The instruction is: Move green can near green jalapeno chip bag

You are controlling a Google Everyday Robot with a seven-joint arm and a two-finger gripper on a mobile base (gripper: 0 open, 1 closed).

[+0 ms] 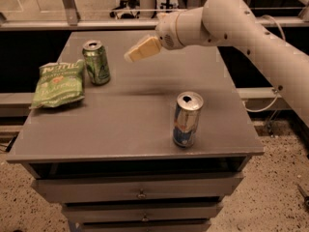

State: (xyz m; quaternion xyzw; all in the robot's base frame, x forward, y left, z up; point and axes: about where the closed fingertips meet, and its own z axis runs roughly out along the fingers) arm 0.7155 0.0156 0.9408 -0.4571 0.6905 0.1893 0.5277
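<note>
The green can [96, 62] stands upright on the grey table [140, 120] at the back left, right beside the green jalapeno chip bag [58, 83], which lies flat to its left. My gripper [131, 56] hangs above the table to the right of the can, clear of it and holding nothing. Its pale fingers [142, 50] point left and down toward the can.
A taller blue-and-silver can [186, 119] stands upright near the table's front right. Drawers [140, 193] run below the tabletop. A metal rail and chair bases sit behind the table. My arm reaches in from the right.
</note>
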